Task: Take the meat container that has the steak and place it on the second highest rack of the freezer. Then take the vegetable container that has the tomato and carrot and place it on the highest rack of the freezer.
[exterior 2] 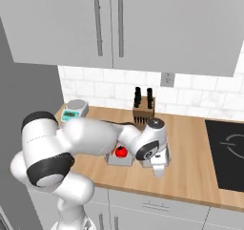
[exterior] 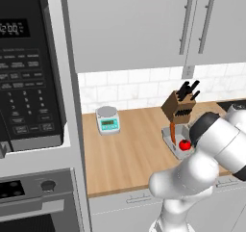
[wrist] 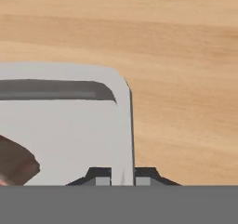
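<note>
In the hand view my gripper (wrist: 122, 176) is shut on the right rim of the grey meat container (wrist: 69, 125), one fingertip on each side of its wall. The reddish-brown steak (wrist: 16, 162) lies inside at the lower left. From the right base, the gripper (exterior 2: 159, 171) points down at the wooden counter (exterior 2: 190, 176). Just left of it stands the vegetable container (exterior 2: 119, 160) holding the tomato (exterior 2: 122, 151). The left base view shows that tray (exterior: 175, 140) with the tomato (exterior: 184, 144) and the orange carrot (exterior: 173, 130), half hidden by my arm. The freezer is out of view.
A knife block (exterior: 178, 106) stands right behind the trays. A small kitchen scale (exterior: 107, 120) sits at the counter's back left. A dark cooktop (exterior 2: 228, 148) lies to the right. Wall cabinets (exterior 2: 119, 24) hang overhead, and a microwave (exterior: 29, 72) tower borders the left.
</note>
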